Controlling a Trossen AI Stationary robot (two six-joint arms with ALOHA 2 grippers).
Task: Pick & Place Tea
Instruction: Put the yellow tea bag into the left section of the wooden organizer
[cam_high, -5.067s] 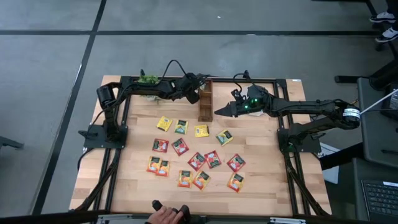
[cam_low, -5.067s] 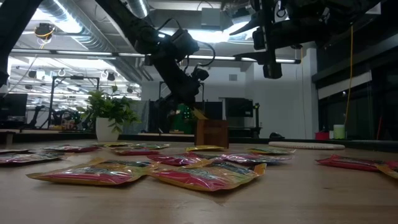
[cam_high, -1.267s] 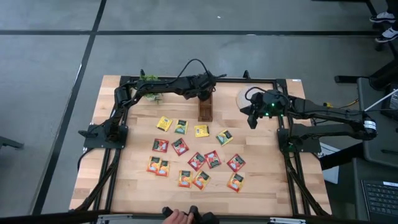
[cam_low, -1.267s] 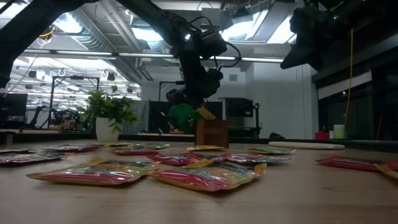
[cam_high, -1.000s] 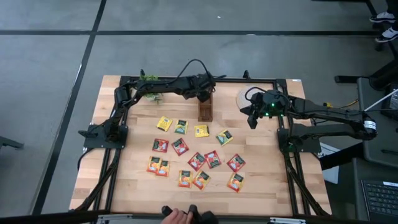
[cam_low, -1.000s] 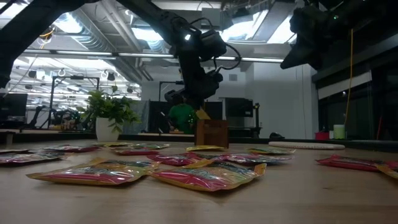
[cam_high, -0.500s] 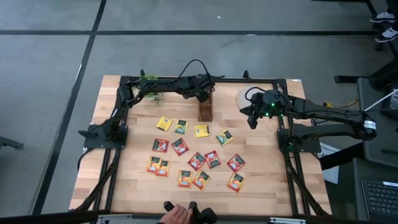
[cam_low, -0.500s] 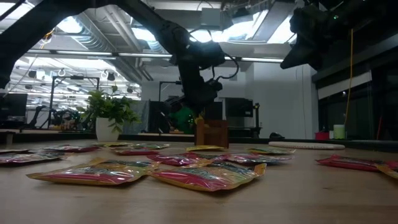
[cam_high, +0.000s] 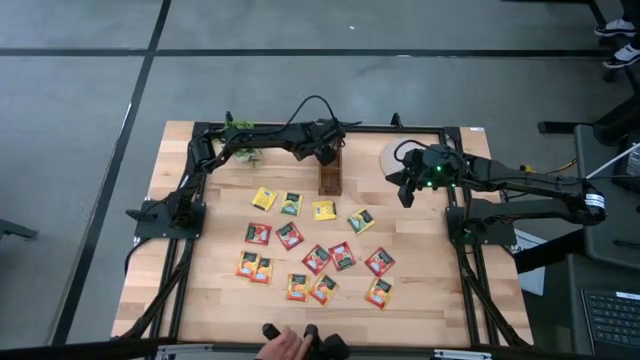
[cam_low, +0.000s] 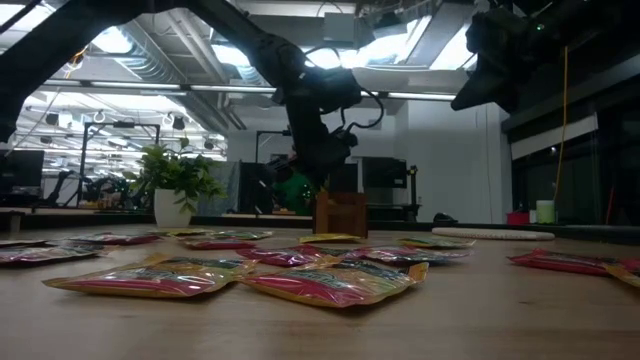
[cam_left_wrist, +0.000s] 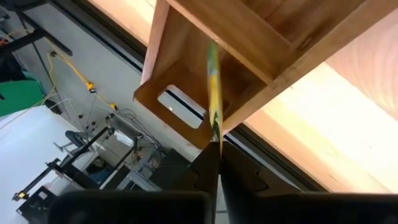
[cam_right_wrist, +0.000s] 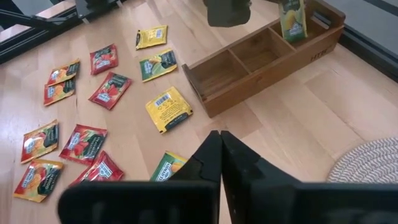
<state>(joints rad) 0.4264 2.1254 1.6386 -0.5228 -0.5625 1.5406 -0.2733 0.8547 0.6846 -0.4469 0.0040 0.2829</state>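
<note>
— Yellow sachet (cam_left_wrist: 212, 87) is edge-on in your left pincer (cam_left_wrist: 214, 147), fingers just starting to open on its upper edge. Which step is this?

— The placing. You hold it upright over the end compartment of the wooden box (cam_right_wrist: 264, 55), at the far edge of the surface (cam_high: 420, 300).

— Next move?

— Probably part the fingers further so it drops inside, clear of the divider.

— And the rest?

— The other tea sachets (cam_high: 316, 258) lie flat, well apart from that pincer. Your right pincer (cam_right_wrist: 220, 138) waits closed and empty near the woven mat (cam_right_wrist: 370, 163).
</note>
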